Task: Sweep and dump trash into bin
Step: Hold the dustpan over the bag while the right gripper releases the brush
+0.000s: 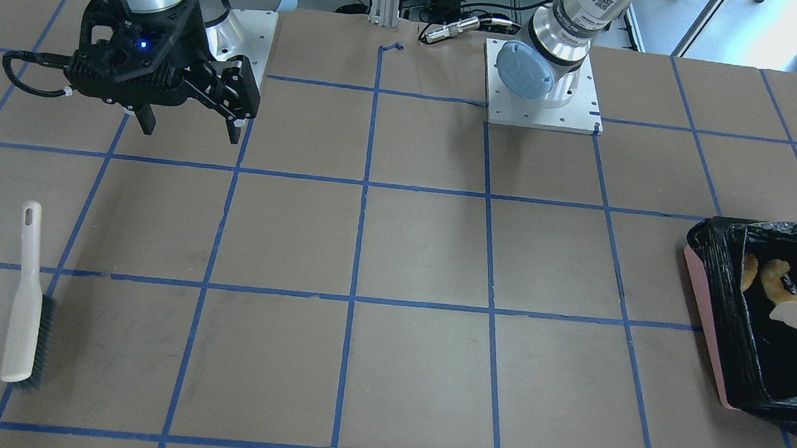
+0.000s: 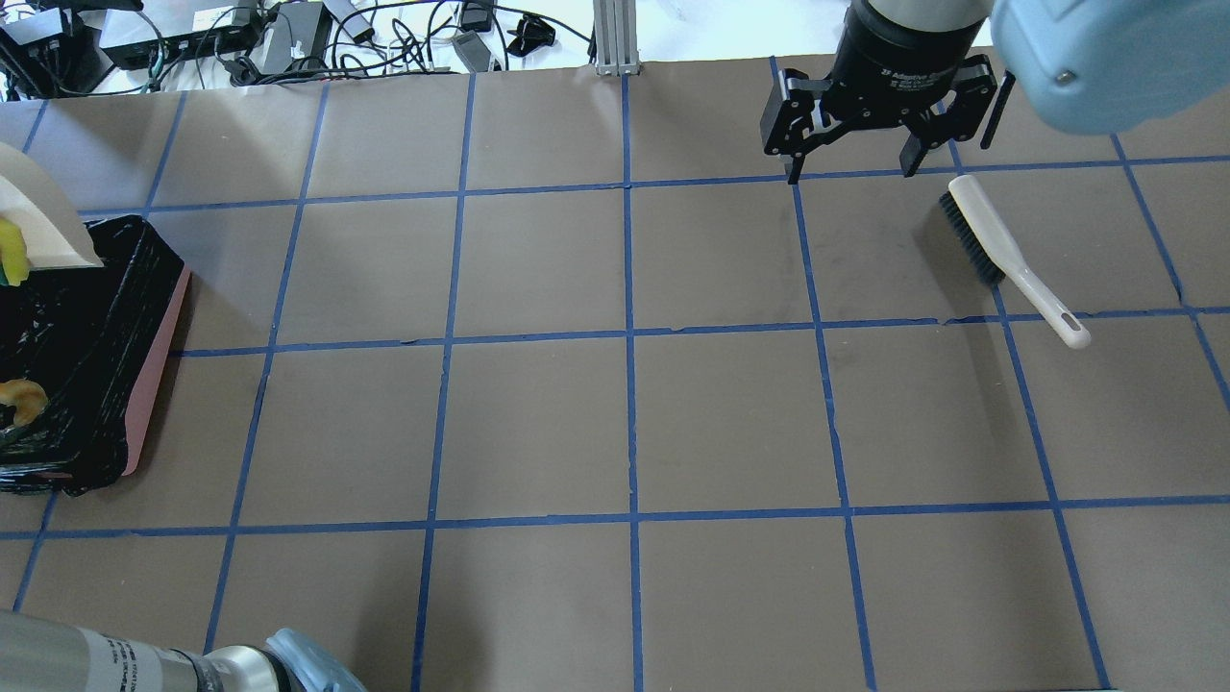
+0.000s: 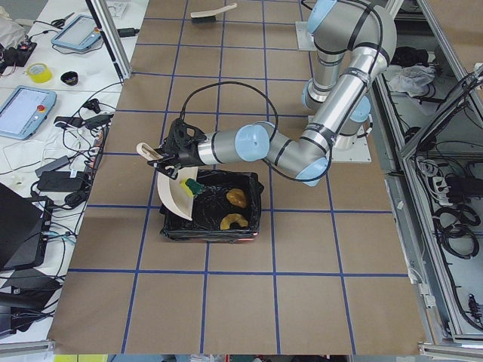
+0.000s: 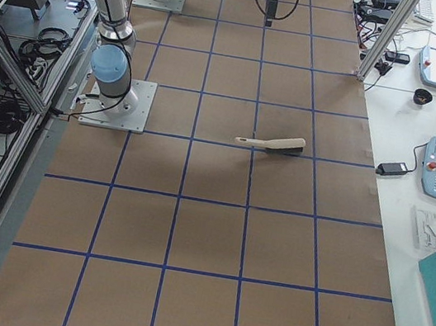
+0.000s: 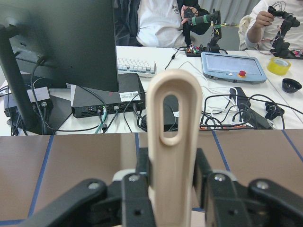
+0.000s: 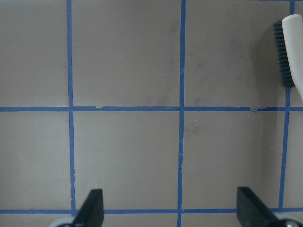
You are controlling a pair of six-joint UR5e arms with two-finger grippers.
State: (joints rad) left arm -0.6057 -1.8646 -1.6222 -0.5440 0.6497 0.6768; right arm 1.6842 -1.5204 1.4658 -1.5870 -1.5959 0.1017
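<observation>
The pink bin (image 3: 253,202) with its black bag stands at my left end of the table; it also shows in the front view (image 1: 716,346) and the overhead view (image 2: 154,375). My left gripper (image 5: 170,189) is shut on the beige dustpan's handle (image 5: 169,142) and holds the dustpan (image 3: 175,194) tilted over the bin. The green-and-yellow sponge wedge (image 3: 194,186) lies at the pan's lower lip. The croissant piece (image 3: 232,221) and the potato-like lump (image 3: 237,197) lie in the bin. My right gripper (image 2: 850,168) is open and empty above the table.
A beige hand brush (image 2: 1009,255) with dark bristles lies flat on the table, just right of my right gripper in the overhead view; it also shows in the front view (image 1: 27,300). Blue tape lines grid the brown table. Operators' desks with screens stand beyond the table's far long side.
</observation>
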